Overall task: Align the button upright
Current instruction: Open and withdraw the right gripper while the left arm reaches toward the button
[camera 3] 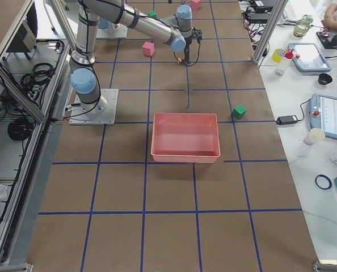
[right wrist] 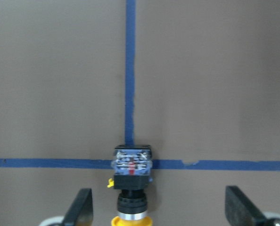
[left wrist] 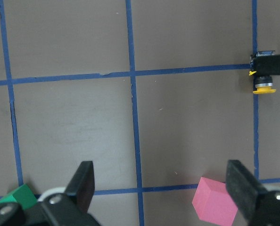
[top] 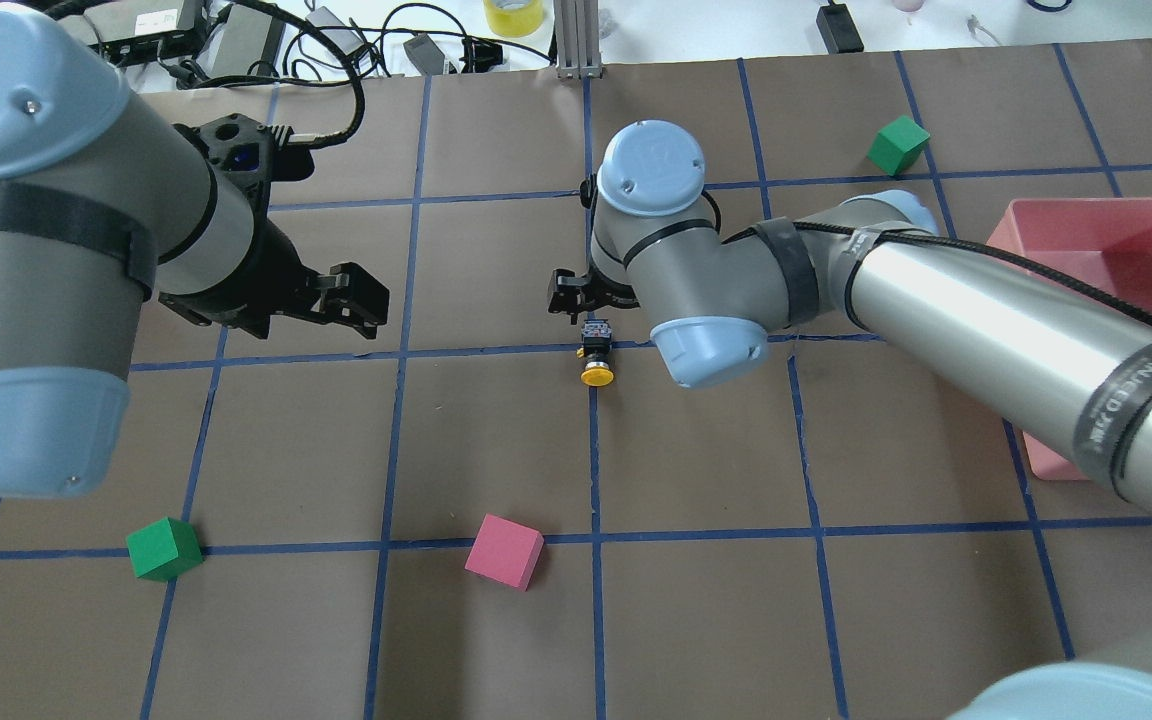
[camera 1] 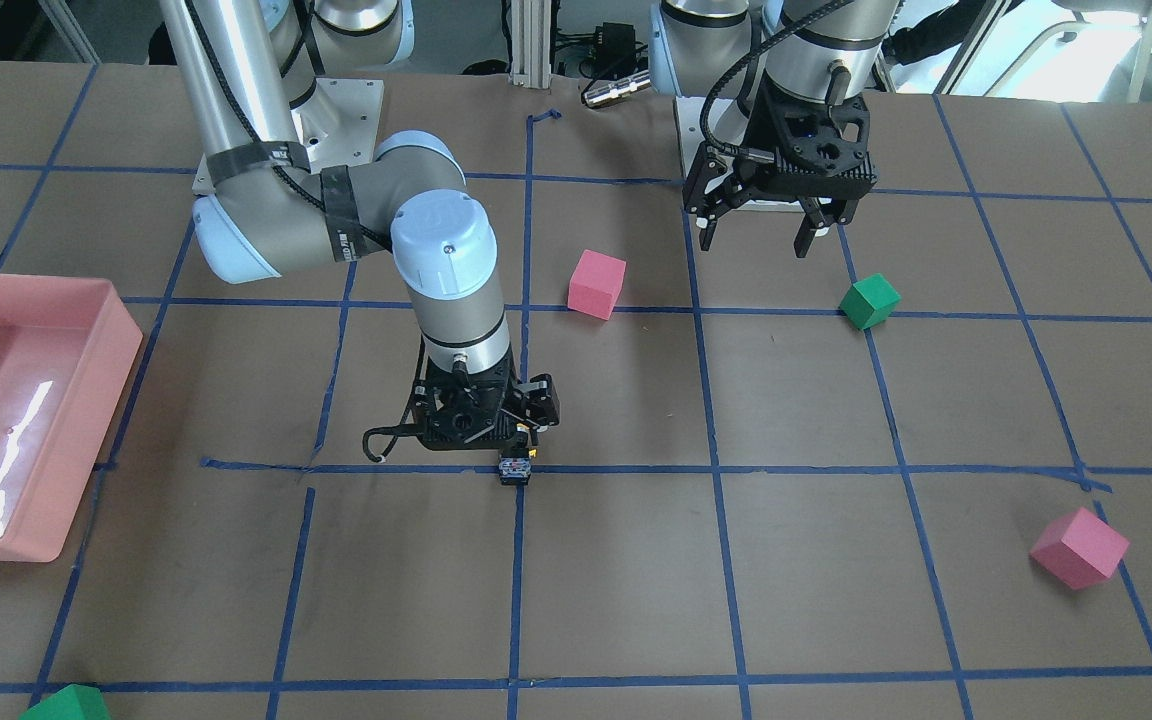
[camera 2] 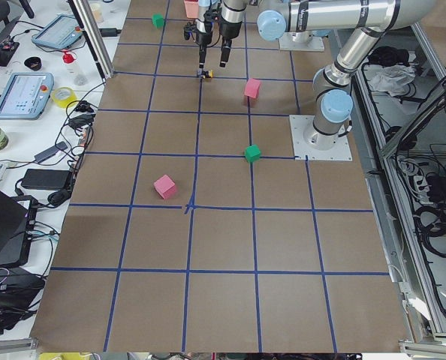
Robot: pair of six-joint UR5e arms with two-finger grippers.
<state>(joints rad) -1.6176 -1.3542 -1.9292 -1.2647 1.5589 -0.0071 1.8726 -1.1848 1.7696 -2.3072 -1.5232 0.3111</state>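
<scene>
The button (top: 594, 352) lies on its side on a crossing of blue tape lines, its yellow cap (top: 596, 376) toward the robot and its boxy base away from it. It also shows in the front view (camera 1: 515, 470), the left wrist view (left wrist: 264, 75) and the right wrist view (right wrist: 132, 172). My right gripper (right wrist: 159, 202) hangs low over it, open, with the button below its wide-apart fingers (right wrist: 81, 207), nearer one of them and not gripped. My left gripper (camera 1: 754, 243) is open and empty, raised well away from the button.
A pink cube (top: 504, 551) and a green cube (top: 164, 548) lie on the robot's side of the button. Another green cube (top: 898, 144) lies far right. A pink bin (top: 1116, 250) stands at the right. A second pink cube (camera 1: 1079, 547) lies far left.
</scene>
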